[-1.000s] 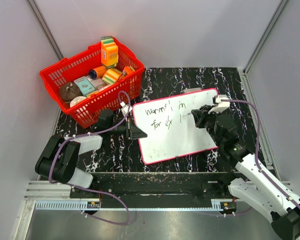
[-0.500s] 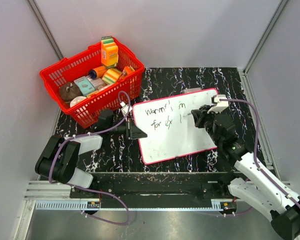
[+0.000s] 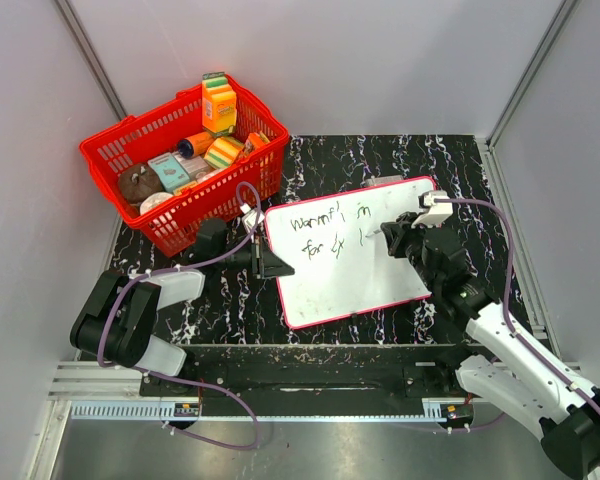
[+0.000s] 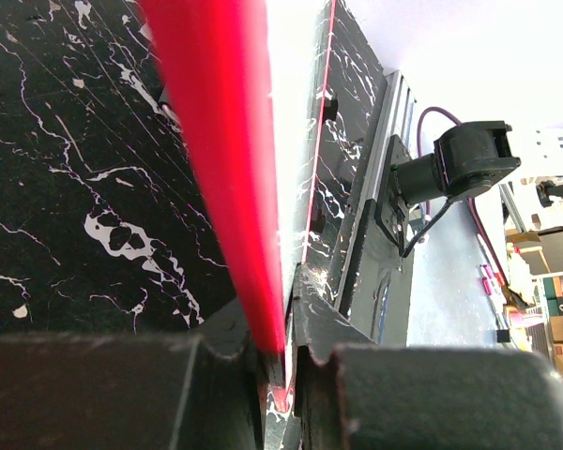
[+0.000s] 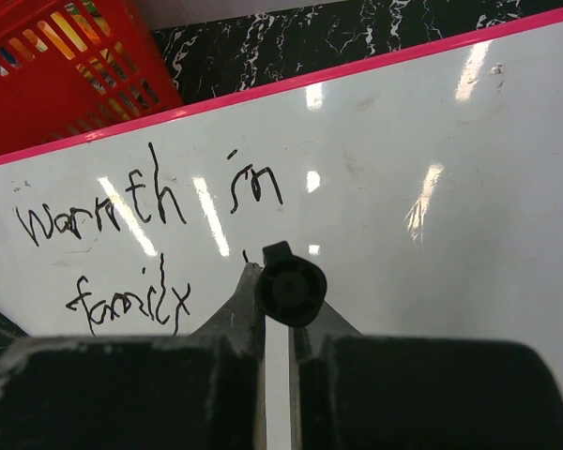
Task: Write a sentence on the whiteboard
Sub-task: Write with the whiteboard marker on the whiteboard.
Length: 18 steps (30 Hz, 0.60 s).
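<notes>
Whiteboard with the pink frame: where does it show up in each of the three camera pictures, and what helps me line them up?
Top external: the flat white whiteboard with pink frame lies at centre, right of the red plastic basket.
Left wrist: edge-on, a red-pink strip from the top down into the left gripper.
Right wrist: fills most of the picture, handwriting at left.
Shared landmark: the black white-veined tabletop.

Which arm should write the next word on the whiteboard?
Right. The right gripper is shut on the marker, poised over the whiteboard just right of "family". The left gripper is shut on the board's edge and looks busy steadying it.
</notes>
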Each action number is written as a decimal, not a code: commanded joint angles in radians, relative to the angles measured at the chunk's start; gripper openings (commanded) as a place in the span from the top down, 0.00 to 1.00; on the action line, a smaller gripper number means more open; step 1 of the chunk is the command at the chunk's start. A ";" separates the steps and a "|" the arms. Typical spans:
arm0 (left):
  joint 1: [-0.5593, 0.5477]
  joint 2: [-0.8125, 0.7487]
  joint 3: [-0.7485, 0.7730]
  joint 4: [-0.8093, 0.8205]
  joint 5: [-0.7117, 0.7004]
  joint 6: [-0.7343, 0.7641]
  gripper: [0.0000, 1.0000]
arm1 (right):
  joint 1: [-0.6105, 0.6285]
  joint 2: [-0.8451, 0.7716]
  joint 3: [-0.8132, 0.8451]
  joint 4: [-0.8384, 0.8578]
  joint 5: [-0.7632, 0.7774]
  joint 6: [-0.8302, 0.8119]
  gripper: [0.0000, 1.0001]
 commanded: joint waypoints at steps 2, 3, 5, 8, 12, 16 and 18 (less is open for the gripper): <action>0.006 0.014 -0.019 -0.016 -0.099 0.159 1.00 | 0.007 0.005 -0.003 0.045 0.011 -0.007 1.00; 0.006 0.014 -0.019 -0.016 -0.099 0.159 1.00 | 0.007 0.006 -0.005 0.045 0.008 -0.009 1.00; 0.006 0.014 -0.017 -0.016 -0.098 0.159 1.00 | 0.007 0.009 -0.005 0.043 0.002 -0.004 1.00; 0.006 0.014 -0.019 -0.016 -0.099 0.159 1.00 | 0.007 0.011 -0.008 0.039 -0.015 -0.001 1.00; 0.006 0.014 -0.019 -0.016 -0.099 0.161 1.00 | 0.007 0.006 -0.014 0.025 -0.026 0.004 1.00; 0.006 0.016 -0.019 -0.016 -0.099 0.161 1.00 | 0.005 -0.009 -0.023 0.008 -0.038 0.010 1.00; 0.006 0.016 -0.019 -0.016 -0.099 0.161 1.00 | 0.007 -0.010 -0.029 0.006 -0.043 0.011 1.00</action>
